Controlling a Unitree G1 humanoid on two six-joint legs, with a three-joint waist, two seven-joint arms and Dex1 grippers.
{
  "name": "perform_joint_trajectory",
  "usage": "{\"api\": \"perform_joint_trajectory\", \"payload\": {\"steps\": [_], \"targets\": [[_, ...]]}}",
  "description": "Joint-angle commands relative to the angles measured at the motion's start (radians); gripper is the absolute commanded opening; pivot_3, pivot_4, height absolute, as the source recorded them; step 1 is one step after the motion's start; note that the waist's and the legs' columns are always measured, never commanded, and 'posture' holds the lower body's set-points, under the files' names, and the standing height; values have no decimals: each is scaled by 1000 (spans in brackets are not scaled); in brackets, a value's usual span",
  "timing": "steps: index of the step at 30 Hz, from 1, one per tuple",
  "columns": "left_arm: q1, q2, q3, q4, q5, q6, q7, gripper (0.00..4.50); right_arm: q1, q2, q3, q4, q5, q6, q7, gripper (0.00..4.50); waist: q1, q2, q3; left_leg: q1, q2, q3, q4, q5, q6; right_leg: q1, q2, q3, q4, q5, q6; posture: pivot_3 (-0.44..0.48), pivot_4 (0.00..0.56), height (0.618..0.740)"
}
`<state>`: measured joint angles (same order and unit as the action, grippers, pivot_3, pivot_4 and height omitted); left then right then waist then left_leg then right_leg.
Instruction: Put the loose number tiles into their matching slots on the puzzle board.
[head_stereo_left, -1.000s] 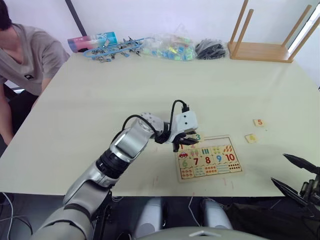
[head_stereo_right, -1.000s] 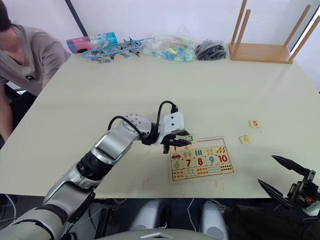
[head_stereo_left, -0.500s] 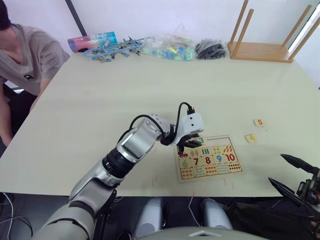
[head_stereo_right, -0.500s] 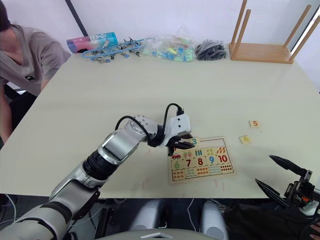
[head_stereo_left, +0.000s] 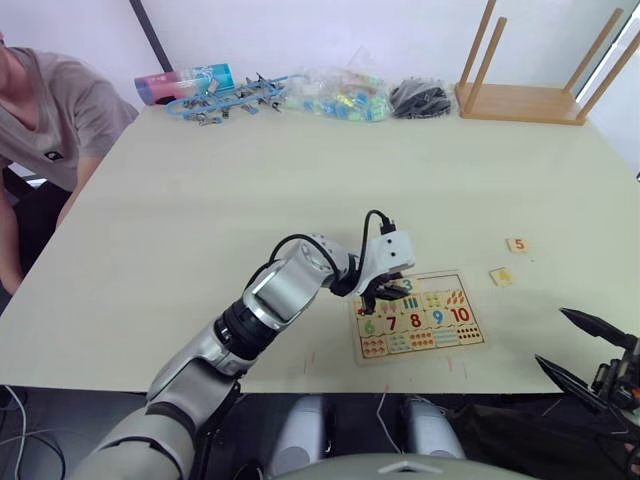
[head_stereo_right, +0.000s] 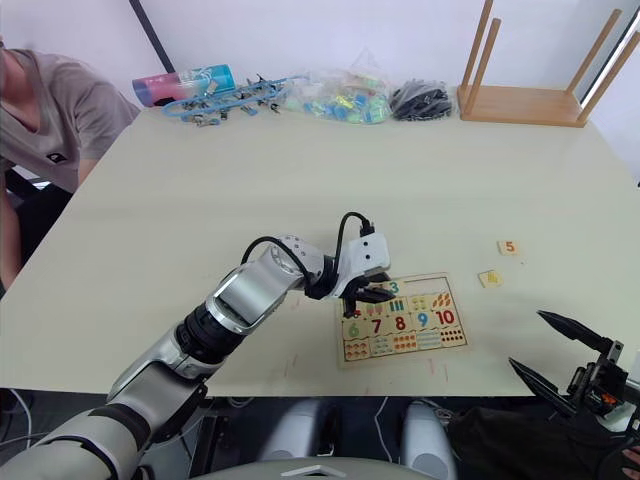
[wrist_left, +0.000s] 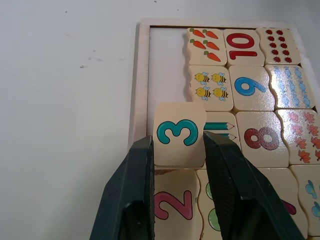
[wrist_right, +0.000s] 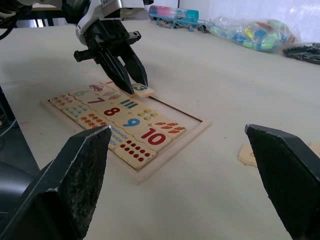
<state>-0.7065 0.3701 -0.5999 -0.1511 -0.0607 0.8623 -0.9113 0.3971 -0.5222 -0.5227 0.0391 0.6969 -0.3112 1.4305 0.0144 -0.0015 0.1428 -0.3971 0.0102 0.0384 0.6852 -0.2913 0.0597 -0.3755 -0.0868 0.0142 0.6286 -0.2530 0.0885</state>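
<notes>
A: State the condition of the left gripper (wrist_left: 176, 145).

B: It pinches the 3 tile (wrist_left: 178, 133) between both fingers, over the top row of the puzzle board (wrist_left: 144, 75), beside the seated 2 tile (wrist_left: 176, 202). The tile's far edge appears raised.

A: Failure risk?

B: If released tilted, the tile may rest on its neighbour's edge instead of seating. The right gripper (wrist_right: 190, 175) is spread, idle. The 5 tile (head_stereo_left: 517, 245) lies on the table (head_stereo_left: 250, 180).
</notes>
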Motion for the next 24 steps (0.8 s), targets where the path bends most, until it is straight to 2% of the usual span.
{"api": "perform_joint_trajectory", "payload": {"steps": [1,24], "targets": [[9,3,-17,-42,8,-20,6,940,6,1,-7,-25,8,-13,-7,4500,0,0,0,0,0,0,0,0,0,0,0,0,0,0,0,0,150,740],[20,-12,-17,-19,17,-63,26,940,16,-2,-15,-13,8,-28,-10,4500,0,0,0,0,0,0,0,2,-3,0,0,0,0,-1,-1,0,150,740]]}}
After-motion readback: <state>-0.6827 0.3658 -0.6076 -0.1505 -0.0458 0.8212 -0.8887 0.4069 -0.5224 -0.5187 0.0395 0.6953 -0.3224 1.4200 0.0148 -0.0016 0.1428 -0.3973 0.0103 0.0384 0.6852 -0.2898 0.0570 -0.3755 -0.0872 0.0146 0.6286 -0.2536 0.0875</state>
